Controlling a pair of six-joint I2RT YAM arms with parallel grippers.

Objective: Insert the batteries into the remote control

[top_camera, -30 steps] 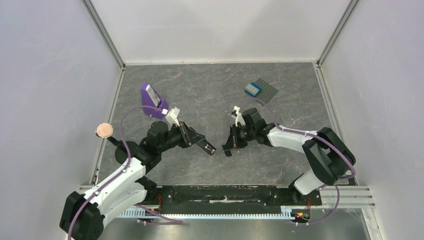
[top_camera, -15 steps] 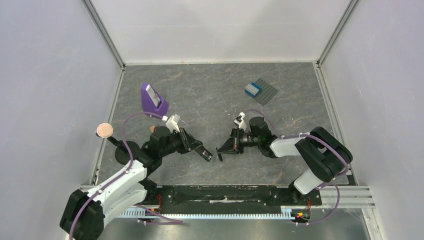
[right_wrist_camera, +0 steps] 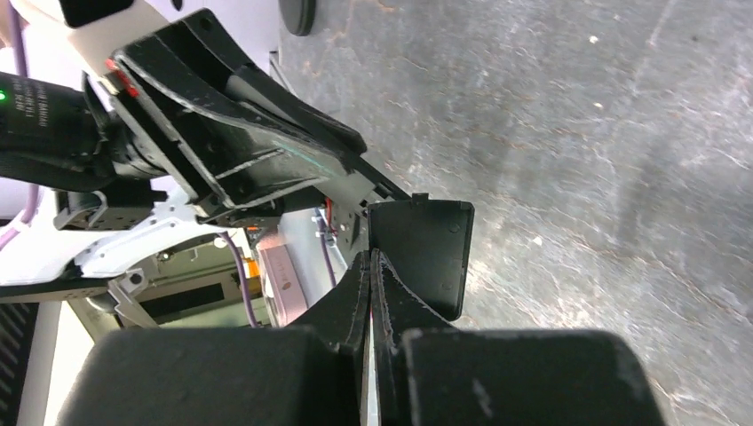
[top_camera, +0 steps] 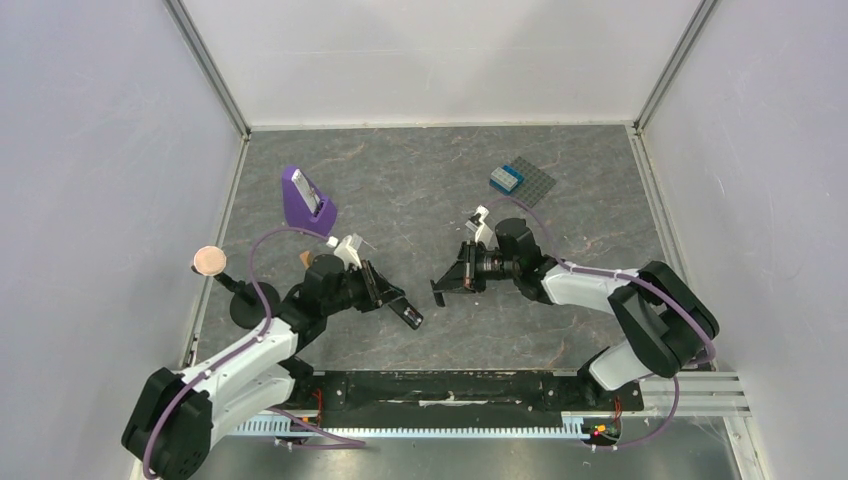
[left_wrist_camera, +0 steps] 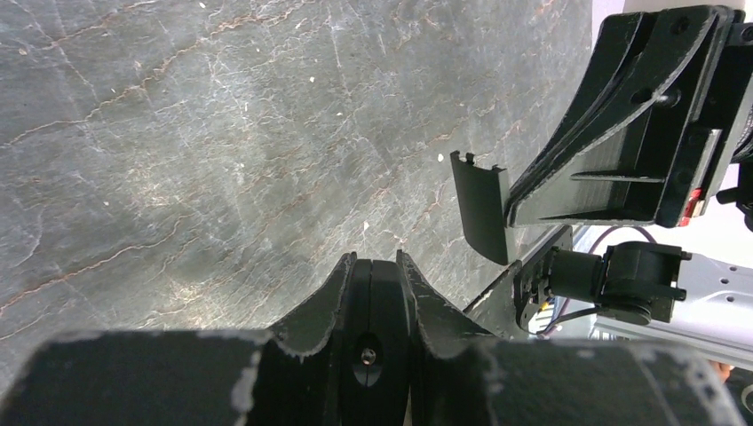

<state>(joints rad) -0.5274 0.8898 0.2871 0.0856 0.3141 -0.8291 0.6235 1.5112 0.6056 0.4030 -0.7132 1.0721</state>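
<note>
My left gripper is shut on the remote control, a slim black bar that sticks out past the fingertips toward the right arm. In the left wrist view the remote fills the gap between the fingers of the left gripper. My right gripper is shut on a thin flat black cover plate, held on edge just right of the remote's end, with a small gap between them. The plate shows in the right wrist view past the right gripper, and in the left wrist view. Small batteries seem to show in the remote's open end.
A purple wedge stand sits at the back left. A dark grey studded baseplate with a blue brick lies at the back right. An orange-brown disc on a black post stands at the table's left edge. Walls close in three sides.
My left gripper has moved nearer and lower with the remote. My right gripper has swung the cover plate left toward the remote's end, then risen slightly.
</note>
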